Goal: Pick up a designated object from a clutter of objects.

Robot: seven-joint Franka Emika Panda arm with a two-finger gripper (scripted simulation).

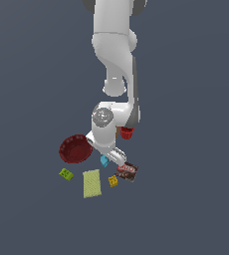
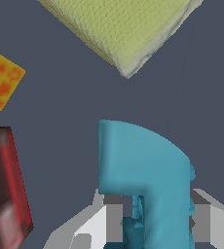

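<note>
The pincer (image 2: 153,223) is down low over the clutter, its two fingers (image 2: 113,221) pressed on either side of the cyan bent piece (image 2: 143,170), so it is gripping that piece. In the exterior view the piece sits under the arm, between the dark red ribbed bowl (image 1: 75,148) and the snack packet (image 1: 128,172), with the yellow-green pad (image 1: 91,183) just beside it. The risk: the hold looks to be on the narrow leg only, so the heavier bent end could twist and slip free on the lift.
</note>
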